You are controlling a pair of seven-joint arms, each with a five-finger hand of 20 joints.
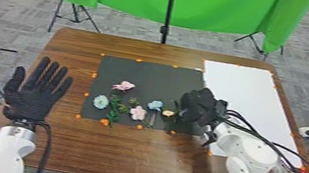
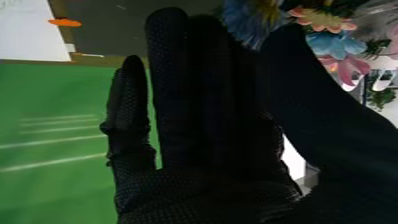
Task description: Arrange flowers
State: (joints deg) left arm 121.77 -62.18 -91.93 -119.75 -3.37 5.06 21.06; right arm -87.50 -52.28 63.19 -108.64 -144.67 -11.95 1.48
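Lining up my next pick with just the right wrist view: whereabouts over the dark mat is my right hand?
Observer: The right hand is over the right part of the dark mat, near the white sheet.
Operator: And the left hand?
Observer: The left hand is left of the mat, its fingers straight.
Operator: Any flower set apart?
Observer: Yes, one pink flower lies beyond the row of flowers left of your right hand.

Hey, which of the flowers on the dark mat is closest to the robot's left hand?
The pale blue-green flower: its bloom is farthest left in the head view, nearest the left hand.
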